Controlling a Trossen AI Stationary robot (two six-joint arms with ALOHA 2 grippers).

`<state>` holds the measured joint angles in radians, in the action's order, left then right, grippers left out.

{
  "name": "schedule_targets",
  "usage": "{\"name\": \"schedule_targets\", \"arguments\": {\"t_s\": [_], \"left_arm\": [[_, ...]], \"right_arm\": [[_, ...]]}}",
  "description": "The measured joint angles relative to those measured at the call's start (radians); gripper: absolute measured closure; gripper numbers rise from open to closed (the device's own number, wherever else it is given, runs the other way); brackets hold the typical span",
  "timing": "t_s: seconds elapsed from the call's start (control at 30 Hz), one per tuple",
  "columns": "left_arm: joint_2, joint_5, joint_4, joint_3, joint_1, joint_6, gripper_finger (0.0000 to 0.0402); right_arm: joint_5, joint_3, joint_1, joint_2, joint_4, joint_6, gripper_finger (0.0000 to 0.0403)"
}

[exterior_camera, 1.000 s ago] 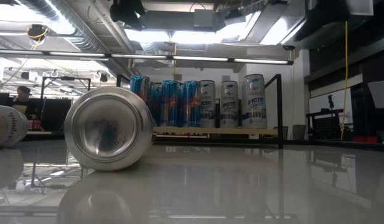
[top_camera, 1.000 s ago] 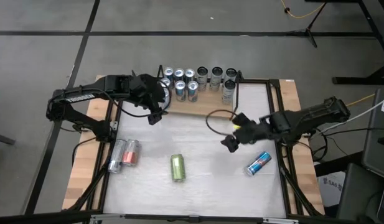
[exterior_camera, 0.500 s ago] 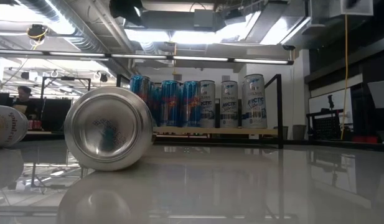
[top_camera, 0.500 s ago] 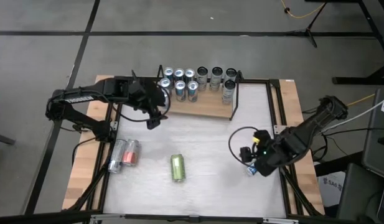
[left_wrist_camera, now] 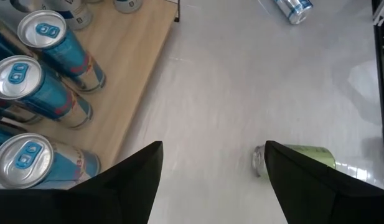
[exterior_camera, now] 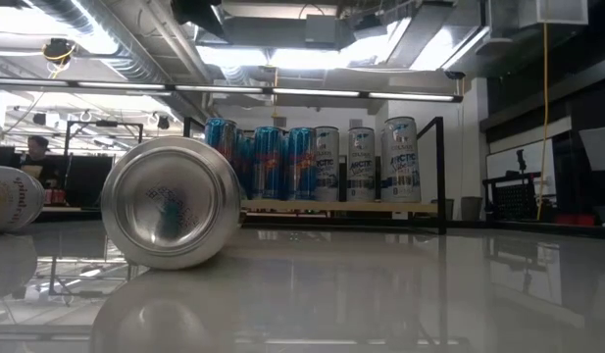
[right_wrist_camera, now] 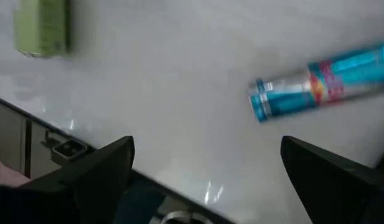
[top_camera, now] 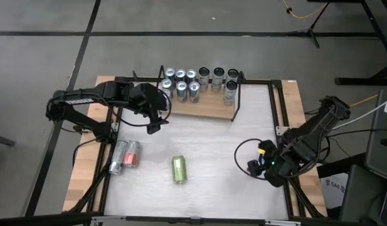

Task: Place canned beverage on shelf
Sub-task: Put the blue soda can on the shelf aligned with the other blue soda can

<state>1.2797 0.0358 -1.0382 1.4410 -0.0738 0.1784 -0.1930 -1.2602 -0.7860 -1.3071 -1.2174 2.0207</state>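
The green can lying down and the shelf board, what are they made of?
The green can looks like thin metal, probably aluminium: in the low view its end is bare, shiny silver, and its side has a matte green coating. The shelf has a board that looks like light unpainted wood, pale tan with a dull finish; its thin black end frames look like metal wire.

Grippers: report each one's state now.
Left gripper: open, holding nothing, beside the shelf.
Right gripper: open, holding nothing, over the blue can.
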Motion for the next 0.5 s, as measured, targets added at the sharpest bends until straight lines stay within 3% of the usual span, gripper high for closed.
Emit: {"name": "schedule_targets", "arguments": {"t_s": [0.27, 0.5], "left_arm": [[0.006, 0.011, 0.002, 0.0, 0.025, 0.002, 0.0131], [0.043, 0.052, 0.01, 0.0, 0.024, 0.002, 0.0131]], "right_arm": [[0.18, 0.0, 0.0, -0.081, -0.058, 0.131, 0.001], [0.187, 0.0, 0.001, -0.184, -0.064, 0.231, 0.001]]}}
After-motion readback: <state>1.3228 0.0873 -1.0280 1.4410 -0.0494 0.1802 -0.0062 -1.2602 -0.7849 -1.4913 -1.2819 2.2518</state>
